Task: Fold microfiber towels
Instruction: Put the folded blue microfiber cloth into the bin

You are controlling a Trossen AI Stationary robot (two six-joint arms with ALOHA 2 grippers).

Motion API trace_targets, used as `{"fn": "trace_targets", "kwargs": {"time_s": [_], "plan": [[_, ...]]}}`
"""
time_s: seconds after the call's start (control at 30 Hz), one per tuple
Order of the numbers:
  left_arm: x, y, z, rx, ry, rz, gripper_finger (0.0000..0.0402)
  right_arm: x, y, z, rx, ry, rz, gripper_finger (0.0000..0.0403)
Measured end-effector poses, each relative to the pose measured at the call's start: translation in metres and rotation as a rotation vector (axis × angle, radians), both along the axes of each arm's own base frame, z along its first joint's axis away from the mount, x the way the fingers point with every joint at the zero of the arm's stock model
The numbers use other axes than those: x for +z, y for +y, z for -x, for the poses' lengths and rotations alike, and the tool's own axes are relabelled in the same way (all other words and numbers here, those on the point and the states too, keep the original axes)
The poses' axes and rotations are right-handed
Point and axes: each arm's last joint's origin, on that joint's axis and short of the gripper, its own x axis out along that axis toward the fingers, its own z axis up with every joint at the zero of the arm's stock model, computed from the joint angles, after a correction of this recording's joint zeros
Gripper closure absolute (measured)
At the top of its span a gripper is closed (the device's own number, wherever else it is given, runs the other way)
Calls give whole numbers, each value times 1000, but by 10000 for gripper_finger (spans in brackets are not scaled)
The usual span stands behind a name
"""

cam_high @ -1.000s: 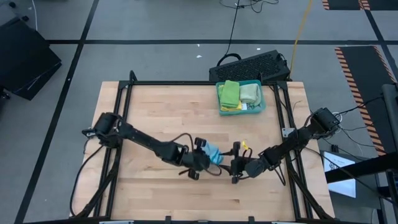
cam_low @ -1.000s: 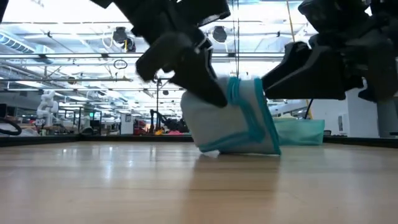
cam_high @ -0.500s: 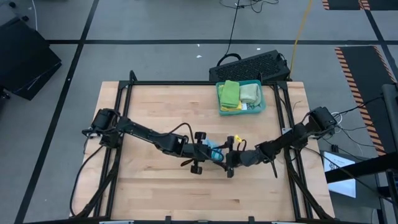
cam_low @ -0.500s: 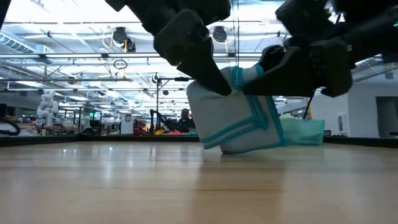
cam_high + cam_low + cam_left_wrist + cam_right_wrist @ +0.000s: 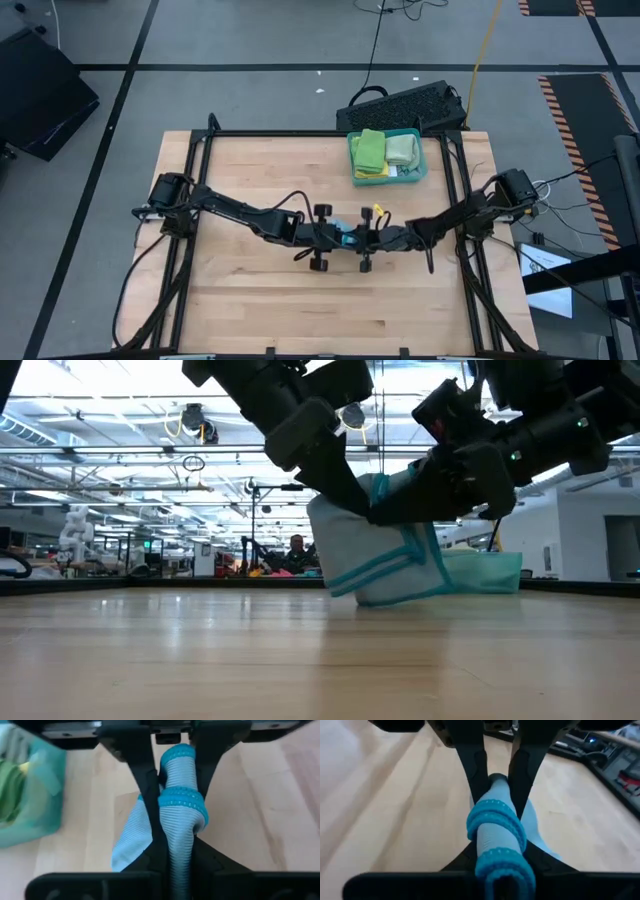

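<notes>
A light blue microfiber towel (image 5: 348, 238) with a teal hem stands bunched at the table's middle, and its lower fold (image 5: 395, 600) rests on the wood. My left gripper (image 5: 338, 236) reaches it from the table's left and is shut on its upper part (image 5: 372, 490). My right gripper (image 5: 362, 238) faces it from the right and is shut on the same bunch. Each wrist view shows the other arm's fingers closed on the cloth beyond its own: my left gripper (image 5: 180, 865), my right gripper (image 5: 502, 870). My left gripper pinches the towel's gathered top (image 5: 180, 835) between its two fingers, several layers with the hem folded over. The fingers (image 5: 340, 485) slant down from the table's left. The towel hangs below them, its bottom on the table. My right gripper pinches the same gathered top (image 5: 495, 845) from the opposite side, several layers with the hem wrapped around. Its fingers (image 5: 420, 500) come nearly level from the table's right. The cloth hangs slack beneath, and its lower fold touches the wood.
A teal tray (image 5: 420, 172) holding folded green towels (image 5: 372, 150) stands at the far right, also seen behind the towel as a tray (image 5: 495, 572). A black case (image 5: 405, 105) lies beyond the far edge. Bare wood lies on the near and left sides.
My right gripper has gone toward the table's left, up to the towel, and has taken hold of its top opposite my left gripper. My left gripper has carried the towel a little toward the far side; the towel's left side has lifted while its right lower fold stays down.
</notes>
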Motion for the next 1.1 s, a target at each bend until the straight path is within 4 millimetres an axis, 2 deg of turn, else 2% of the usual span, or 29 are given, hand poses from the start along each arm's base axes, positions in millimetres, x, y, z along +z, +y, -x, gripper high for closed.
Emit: {"fn": "trace_targets", "kwargs": {"time_s": [0.17,0.3,0.43,0.57,0.67,0.8,0.9,1.1], "plan": [[1,4,1,146,-20,-64,320,8,-10,1,-6,16,68,352],[4,2,4,264,-48,-182,250,23,-26,8,-43,64,86,357],[15,0,16,290,-31,-251,185,34,-40,23,-62,147,139,356],[40,-1,24,320,-110,-227,149,54,-51,33,-85,130,160,358],[58,-1,31,323,-159,-206,141,60,-56,41,-104,143,170,357],[66,1,42,323,-159,-203,145,73,-68,51,-194,143,268,357],[65,3,49,342,-160,-194,155,82,-80,61,-323,181,406,357],[41,9,68,437,-118,-192,181,98,-112,79,-635,296,659,357]]}}
